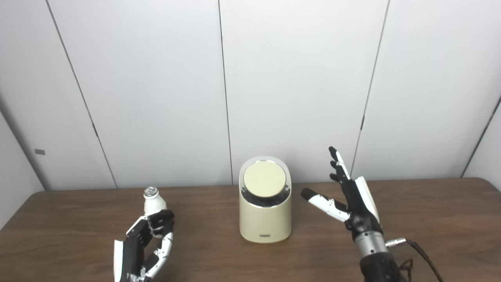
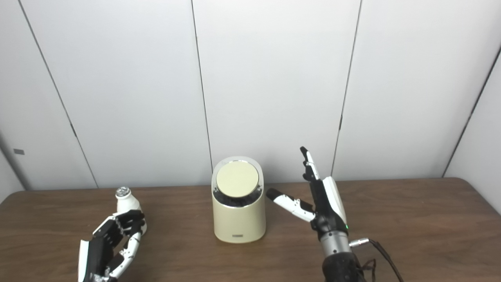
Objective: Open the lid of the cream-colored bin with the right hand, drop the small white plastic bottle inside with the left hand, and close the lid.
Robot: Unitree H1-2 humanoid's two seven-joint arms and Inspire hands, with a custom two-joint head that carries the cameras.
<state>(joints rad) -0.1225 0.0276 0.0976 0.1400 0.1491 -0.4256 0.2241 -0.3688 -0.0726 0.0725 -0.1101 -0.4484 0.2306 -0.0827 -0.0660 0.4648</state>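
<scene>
One brown wooden table (image 1: pixel 430 219) fronts pale grey wall panels (image 1: pixel 297 78).

The cream-colored bin (image 1: pixel 265 211) stands upright at mid-table with its lid (image 1: pixel 264 179) tilted back, showing the opening. My right hand (image 1: pixel 352 197) is raised beside it, fingers spread, thumb pointing at the bin with a clear gap between. My left hand (image 1: pixel 146 243) is curled around the small white plastic bottle (image 1: pixel 153 201), well apart from the bin. Bare table (image 1: pixel 207 239) lies between them, an unobstructed path. Behind the bin, the wall panels (image 1: pixel 293 86) close off the far edge.
</scene>
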